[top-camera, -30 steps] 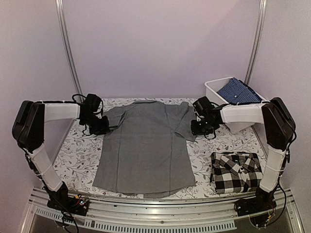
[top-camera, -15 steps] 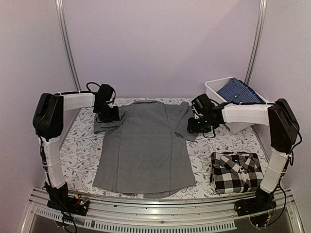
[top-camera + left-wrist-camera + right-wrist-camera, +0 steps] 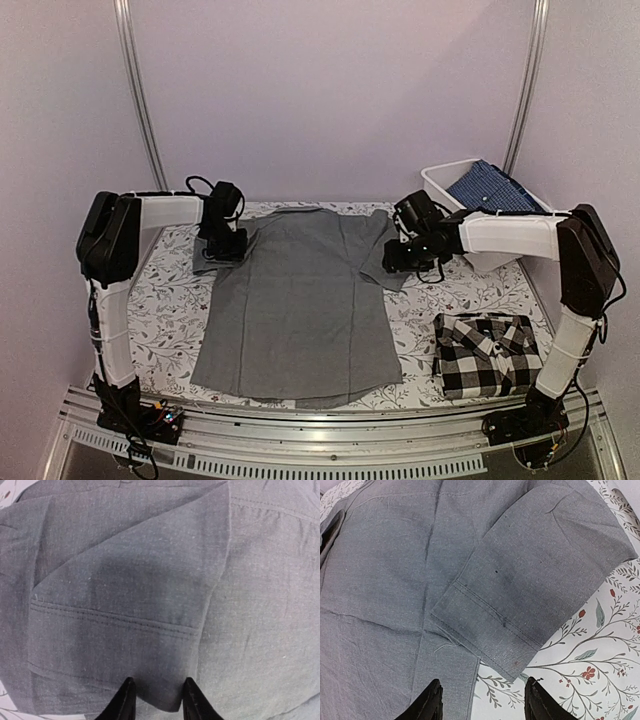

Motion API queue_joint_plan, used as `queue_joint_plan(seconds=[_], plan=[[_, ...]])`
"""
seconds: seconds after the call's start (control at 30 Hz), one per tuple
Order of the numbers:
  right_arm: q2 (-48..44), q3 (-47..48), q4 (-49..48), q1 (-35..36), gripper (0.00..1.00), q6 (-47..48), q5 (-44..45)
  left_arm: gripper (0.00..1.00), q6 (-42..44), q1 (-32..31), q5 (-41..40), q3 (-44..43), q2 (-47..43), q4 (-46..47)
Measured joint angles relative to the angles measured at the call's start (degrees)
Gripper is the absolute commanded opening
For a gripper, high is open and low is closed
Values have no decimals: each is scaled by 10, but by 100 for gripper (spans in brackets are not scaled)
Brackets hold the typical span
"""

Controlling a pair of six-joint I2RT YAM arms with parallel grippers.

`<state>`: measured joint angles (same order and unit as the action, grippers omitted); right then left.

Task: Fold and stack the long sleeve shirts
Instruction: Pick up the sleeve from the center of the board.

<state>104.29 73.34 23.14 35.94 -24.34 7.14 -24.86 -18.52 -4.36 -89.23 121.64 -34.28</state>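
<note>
Top external view: the grey shirt (image 3: 300, 300) lies spread flat in the middle of the table (image 3: 160, 320), collar toward the far edge and hem toward the near edge, both sleeves out to its sides. The checked shirt (image 3: 487, 355) sits apart from it as a folded rectangle at the near right corner.

The left gripper (image 3: 222, 245) is down on the grey shirt's left sleeve, toward the far left corner. In the left wrist view its fingers (image 3: 125, 702) stand apart, still closing, with the sleeve's hemmed end between them, not yet pinched.

The right gripper (image 3: 395, 262) hangs over the right sleeve's cuff. In the right wrist view its fingers (image 3: 431, 702) are spread wide and grip nothing; the cuff corner and flowered tablecloth show between them.

A white bin (image 3: 440, 185) stands at the far right corner, holding a blue patterned cloth (image 3: 490, 188).
</note>
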Motion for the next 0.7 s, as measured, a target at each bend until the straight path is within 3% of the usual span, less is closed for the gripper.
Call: queue_joint_plan(seconds=[0.17, 0.5, 0.7], plan=[[0, 0, 0, 7, 55, 0, -2, 0, 7, 0, -12, -18, 5, -5], [0, 3, 1, 15, 55, 0, -2, 0, 13, -4, 3, -34, -1, -15], [-9, 2, -26, 36, 63, 6, -3, 0, -7, -22, 133, -17, -76, -9]])
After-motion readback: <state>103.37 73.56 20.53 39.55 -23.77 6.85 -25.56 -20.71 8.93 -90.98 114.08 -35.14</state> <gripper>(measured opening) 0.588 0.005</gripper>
